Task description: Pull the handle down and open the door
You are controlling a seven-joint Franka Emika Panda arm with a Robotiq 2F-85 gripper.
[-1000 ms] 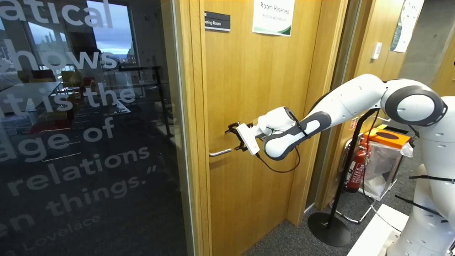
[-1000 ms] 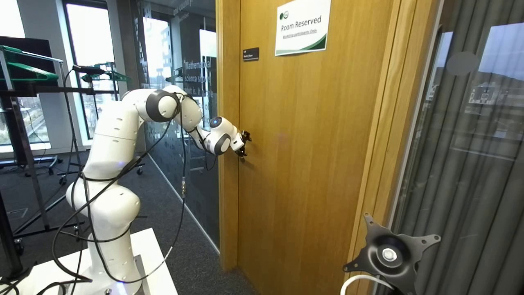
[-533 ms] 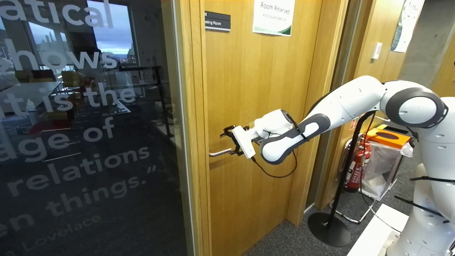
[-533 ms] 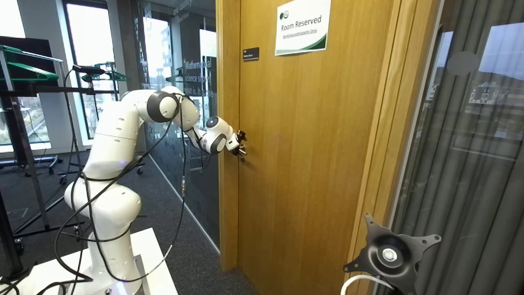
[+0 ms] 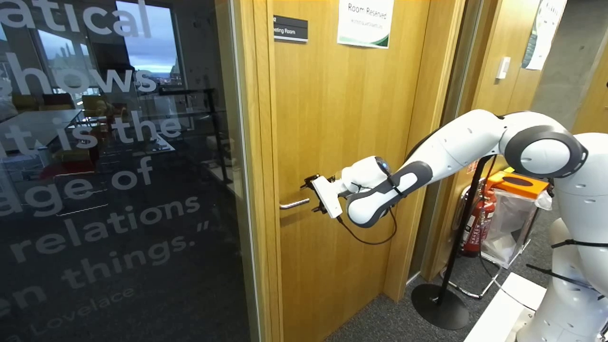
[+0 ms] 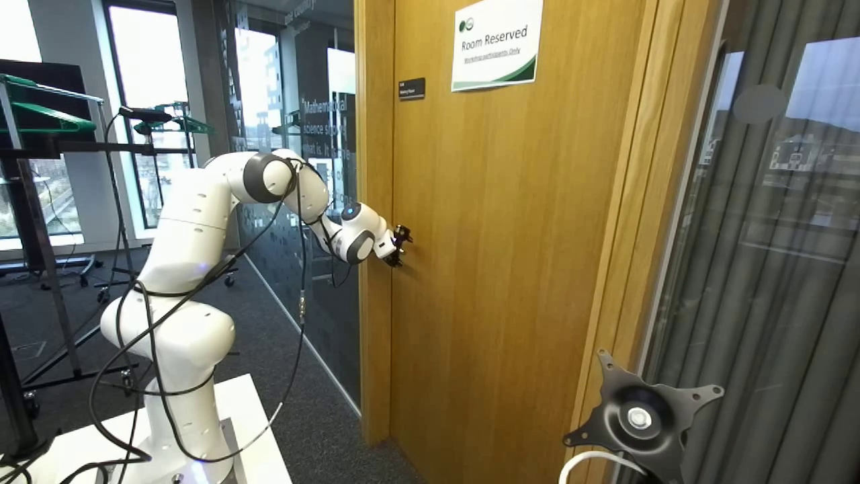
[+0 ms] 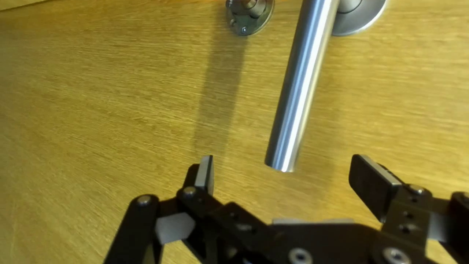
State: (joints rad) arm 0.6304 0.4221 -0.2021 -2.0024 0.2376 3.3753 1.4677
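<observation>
Saw a slim silver handle point(image 5: 294, 204), straight and round (quite shiny in the wrist view), mounted roughly level near the left edge of a tall, light-brown wooden door point(image 5: 351, 109). Found the door closed in both exterior views.

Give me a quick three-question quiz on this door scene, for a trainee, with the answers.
1. True or false: in the wrist view, the pincer is open.
2. Multiple choice: what does the white sign on the door say? A: Staff Only. B: Room Reserved. C: Fire Exit.
3. Fill in: in the wrist view, the tip of the handle shows ___ the fingers.
Key: 1 true; 2 B; 3 between.
</observation>
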